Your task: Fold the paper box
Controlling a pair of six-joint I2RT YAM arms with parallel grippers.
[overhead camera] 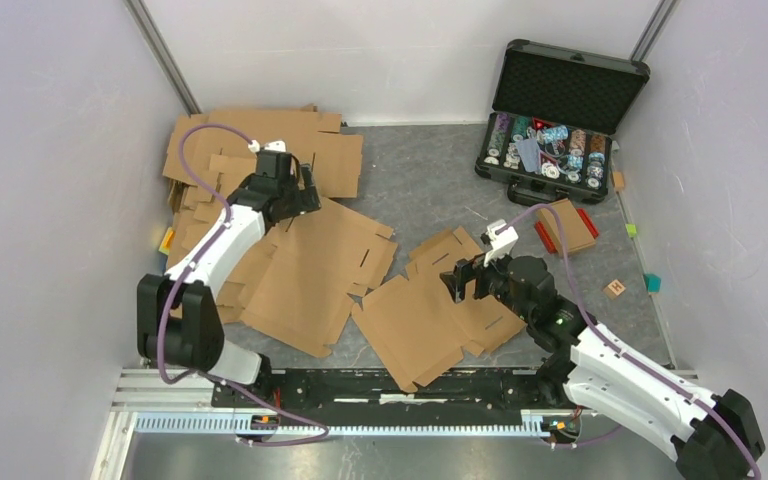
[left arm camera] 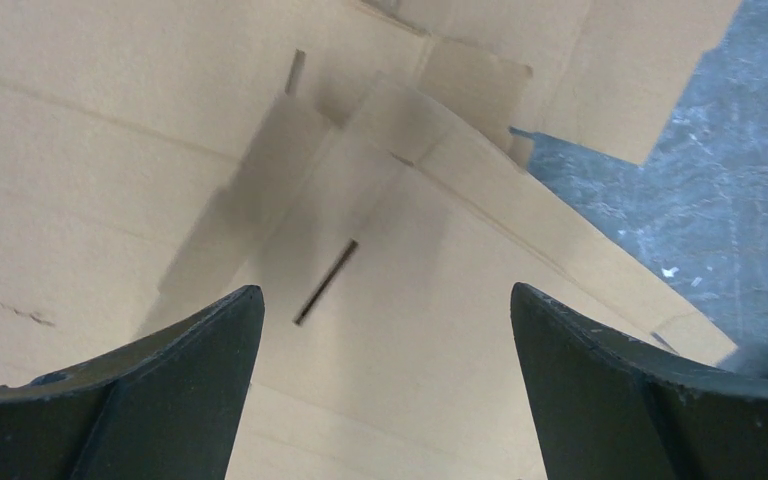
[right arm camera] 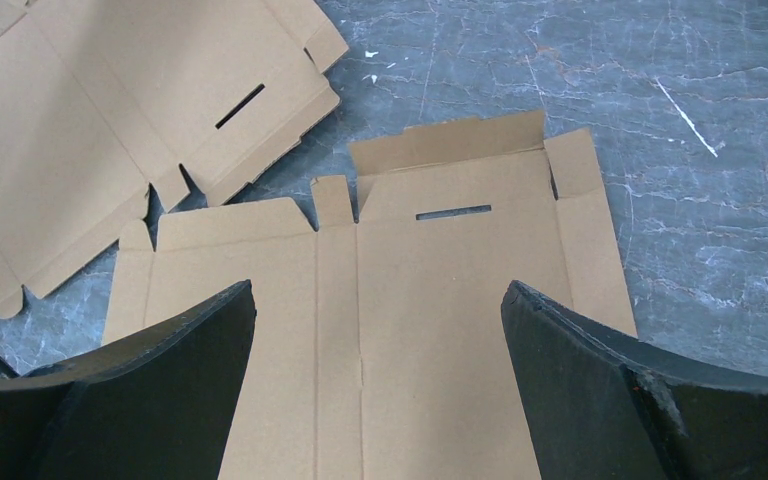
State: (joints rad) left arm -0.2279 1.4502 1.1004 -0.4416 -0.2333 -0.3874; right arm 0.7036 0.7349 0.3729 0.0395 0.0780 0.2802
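Right tool (right arm camera: 378, 290) sits nearest its wrist lens, fingers spread wide, nothing between them. It hangs over the paper box (right arm camera: 440, 300); no contact is visible.

Paper box: lying on the grey worktop (overhead camera: 430, 180), just toward 6 o'clock of centre in the overhead view, close ahead of the mounting rail (overhead camera: 400, 385). Mostly flat. In the right wrist view the flaps along its 12 o'clock end stand partly raised, with a narrow slot just below them.

Left tool (overhead camera: 308, 195): fingers likewise spread, gripping nothing. It is placed above a separate flat blank (overhead camera: 320, 270) lying at 9 o'clock of the paper box. It does not touch that blank. A strip of bare worktop separates this blank from the paper box in the right wrist view.

Other items: a loose pile of blanks (overhead camera: 250, 140) at 10 o'clock; a black case of poker chips (overhead camera: 550, 130), lid up, at 1 o'clock; a small wooden block (overhead camera: 615, 288) at 3 o'clock, well apart from the paper box
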